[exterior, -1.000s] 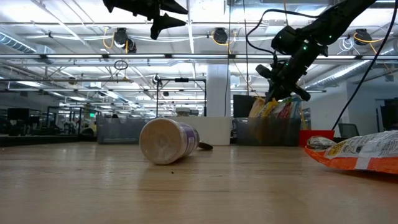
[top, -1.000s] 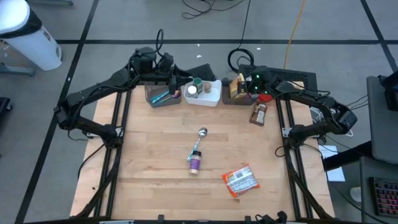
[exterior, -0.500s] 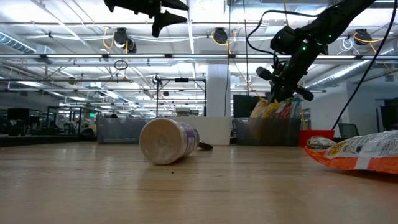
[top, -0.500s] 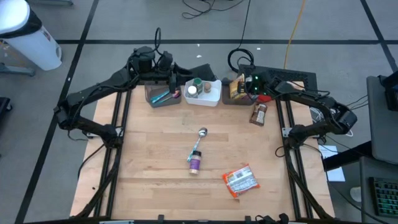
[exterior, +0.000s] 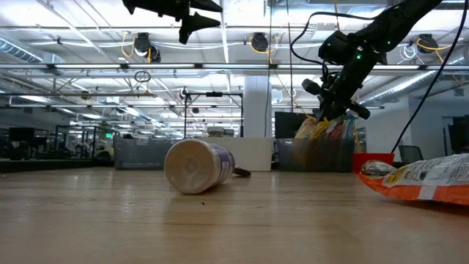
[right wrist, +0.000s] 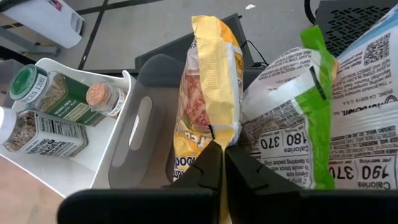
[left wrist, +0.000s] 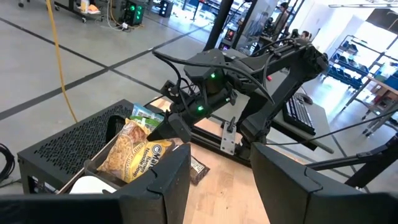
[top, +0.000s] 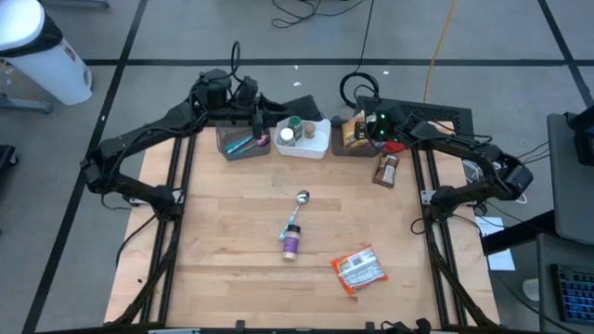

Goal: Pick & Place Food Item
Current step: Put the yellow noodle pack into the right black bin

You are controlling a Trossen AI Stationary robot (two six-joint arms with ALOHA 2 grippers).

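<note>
The right gripper (right wrist: 217, 163) is shut, its fingers pressed together over the dark bin (top: 345, 147) at the back right of the table. The fingertips sit against the lower edge of a yellow snack bag (right wrist: 208, 93). Whether a fold of that bag is pinched between them cannot be told.

The yellow snack bag stands upright in the bin beside a white and green bag (right wrist: 298, 118). It looks light, soft and crinkly, with slick film that could slide out of a weak pinch. Its contents are likely brittle, so a hard squeeze on the belly could crush them. The flat sealed seam at the top or the side edge seems the best place to take hold.

The left gripper (left wrist: 217, 180) hangs above the back of the table near the grey bin (top: 243, 141), its jaws partly apart and nothing between them. An orange bag (top: 359, 269) lies flat on the front of the table (top: 223, 241), well apart from both grippers.
</note>
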